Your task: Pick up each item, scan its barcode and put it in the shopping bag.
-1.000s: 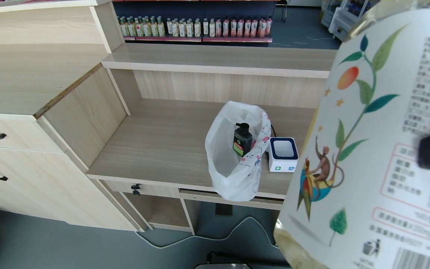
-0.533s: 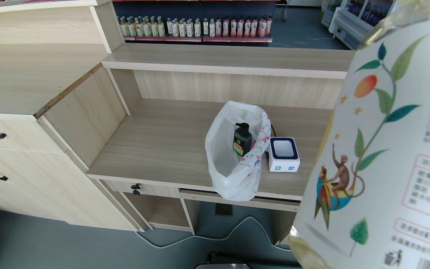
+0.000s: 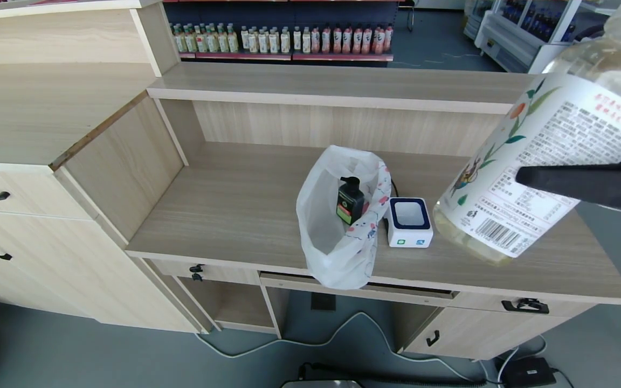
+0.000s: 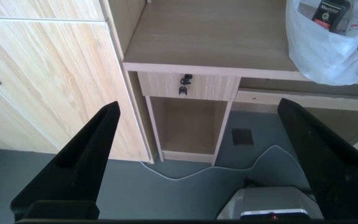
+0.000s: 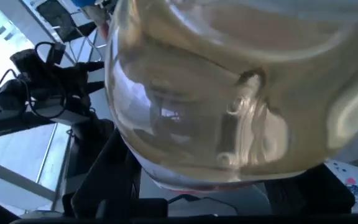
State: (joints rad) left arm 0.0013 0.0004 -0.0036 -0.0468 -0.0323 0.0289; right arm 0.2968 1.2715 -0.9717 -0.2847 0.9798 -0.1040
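The right gripper [image 3: 558,180] pinches a clear plastic bottle of pale liquid [image 3: 547,134], white-labelled, raised just right of the white box-shaped scanner [image 3: 409,222]. It looks heavy and slick; a mid-label hold seems soundest.

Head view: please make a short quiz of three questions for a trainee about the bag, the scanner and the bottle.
1. True or false: the bag is empty.
2. Fill in: the scanner stands on the bag's ___ side.
3. What does the right hand hold? A the bottle; B the bag; C the scanner.
Key: 1 false, a pump bottle stands in it; 2 right; 3 A.
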